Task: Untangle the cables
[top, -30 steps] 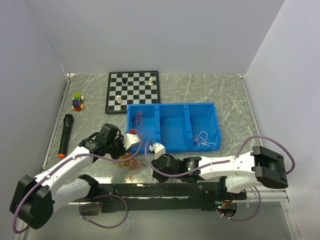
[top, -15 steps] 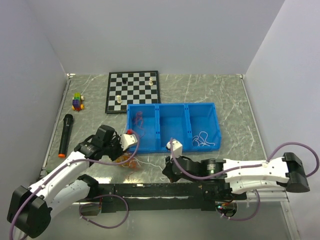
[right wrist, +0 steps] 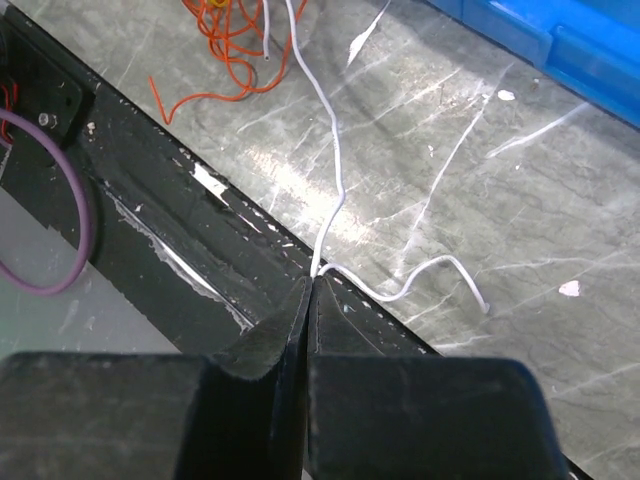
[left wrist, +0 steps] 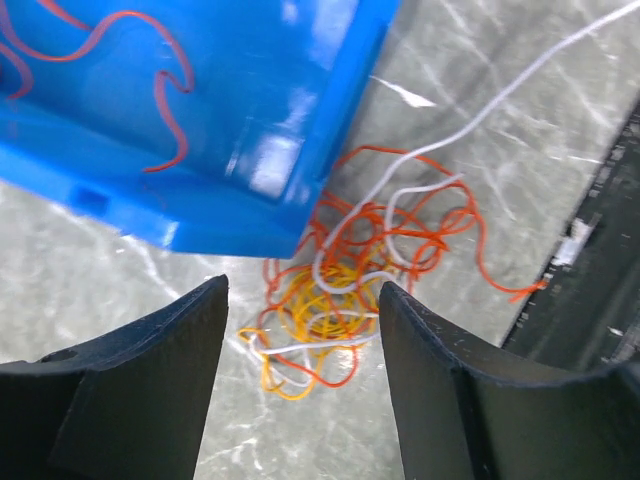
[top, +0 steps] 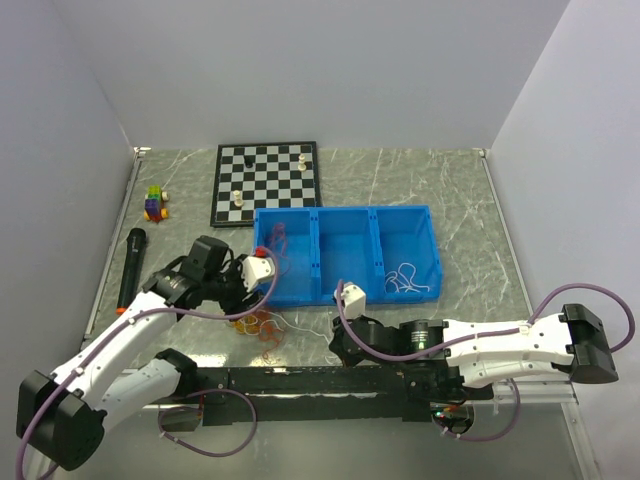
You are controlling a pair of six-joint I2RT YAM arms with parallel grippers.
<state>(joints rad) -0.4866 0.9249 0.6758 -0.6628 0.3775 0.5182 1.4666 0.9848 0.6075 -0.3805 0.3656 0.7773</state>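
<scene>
A tangle of orange, yellow, red and white cables (left wrist: 345, 285) lies on the marble table by the blue bin's near left corner, also seen as the cables (top: 258, 322) from above. My left gripper (left wrist: 302, 375) hovers over the tangle, open, with nothing between its fingers. One white cable (right wrist: 335, 170) runs out of the tangle to my right gripper (right wrist: 310, 285), which is shut on it near its end; the loose tail curls to the right. In the top view the right gripper (top: 340, 345) sits near the table's front edge.
A blue three-compartment bin (top: 345, 255) holds a red cable (top: 277, 240) on the left and white cables (top: 405, 280) on the right. A chessboard (top: 265, 183) with pieces, a toy (top: 155, 204) and a black microphone (top: 130, 270) lie behind and left. The black base rail (top: 320, 380) runs along the front.
My left gripper has opened, let go of the tangle and lifted back towards the bin. The right arm has pulled right along the front edge, drawing the white cable out.
</scene>
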